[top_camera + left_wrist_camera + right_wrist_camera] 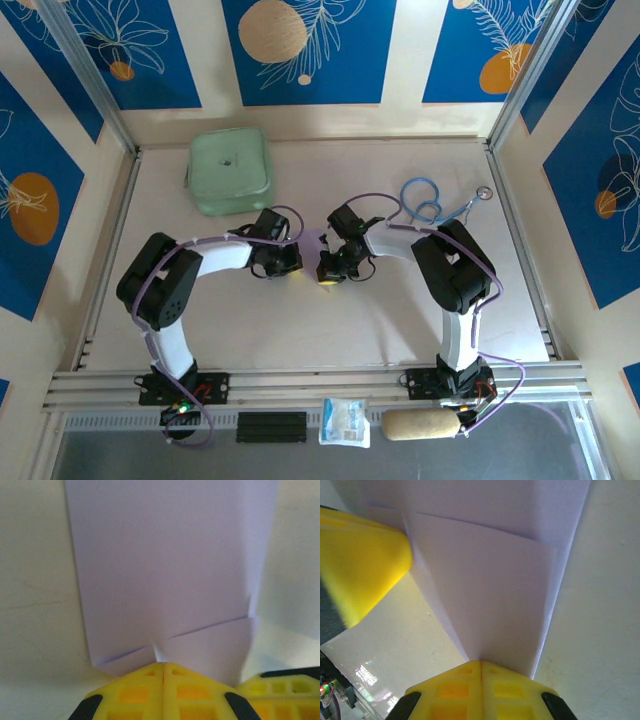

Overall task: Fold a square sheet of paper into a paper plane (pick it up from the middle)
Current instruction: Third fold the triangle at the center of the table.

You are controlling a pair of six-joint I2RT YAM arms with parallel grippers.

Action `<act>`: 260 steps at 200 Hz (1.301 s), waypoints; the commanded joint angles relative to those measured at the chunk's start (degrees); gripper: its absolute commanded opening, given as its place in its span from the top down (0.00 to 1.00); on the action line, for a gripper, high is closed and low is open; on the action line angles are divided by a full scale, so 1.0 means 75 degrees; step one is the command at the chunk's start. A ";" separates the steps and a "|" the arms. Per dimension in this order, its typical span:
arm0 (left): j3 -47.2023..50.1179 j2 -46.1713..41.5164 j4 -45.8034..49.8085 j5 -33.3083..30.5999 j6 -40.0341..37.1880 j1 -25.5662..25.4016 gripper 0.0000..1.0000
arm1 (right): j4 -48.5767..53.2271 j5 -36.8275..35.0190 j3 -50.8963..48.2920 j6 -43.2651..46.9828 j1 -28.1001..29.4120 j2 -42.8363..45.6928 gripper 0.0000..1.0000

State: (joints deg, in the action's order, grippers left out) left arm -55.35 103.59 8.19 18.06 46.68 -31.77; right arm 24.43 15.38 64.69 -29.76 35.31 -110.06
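My left fingers (149,674) are pressed together, pinching the near edge of the pale lilac paper (165,565), which stretches away from their tips toward 12 o'clock, with a slanting crease across it just ahead of them. My right fingers (470,670) are pressed together too, nipping another edge of the same paper, and my left fingers sit close by at 10 o'clock in that wrist's view. From above, the paper (312,243) lies at the middle of the desk (300,330) between both wrists, with the green pouch (229,170) well apart at 11 o'clock.
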 commanded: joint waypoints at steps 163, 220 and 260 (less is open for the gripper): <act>-0.0157 0.0508 0.1379 -0.0817 0.0717 0.0015 1.00 | 0.0219 -0.0154 0.0025 -0.0073 0.0112 -0.0161 1.00; -0.0104 0.0582 0.1559 -0.0907 0.0731 0.0041 1.00 | -0.0138 0.0194 -0.1608 0.0355 -0.0232 0.0879 1.00; -0.0462 0.0353 0.1417 -0.0375 0.0567 0.0052 1.00 | -0.0211 0.0213 -0.1656 0.0129 -0.0477 0.1601 1.00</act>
State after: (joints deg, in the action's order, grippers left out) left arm -58.13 104.75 12.21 16.40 51.59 -31.79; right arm 18.79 16.78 52.49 -28.51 32.58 -101.49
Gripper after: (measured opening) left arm 0.052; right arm 0.055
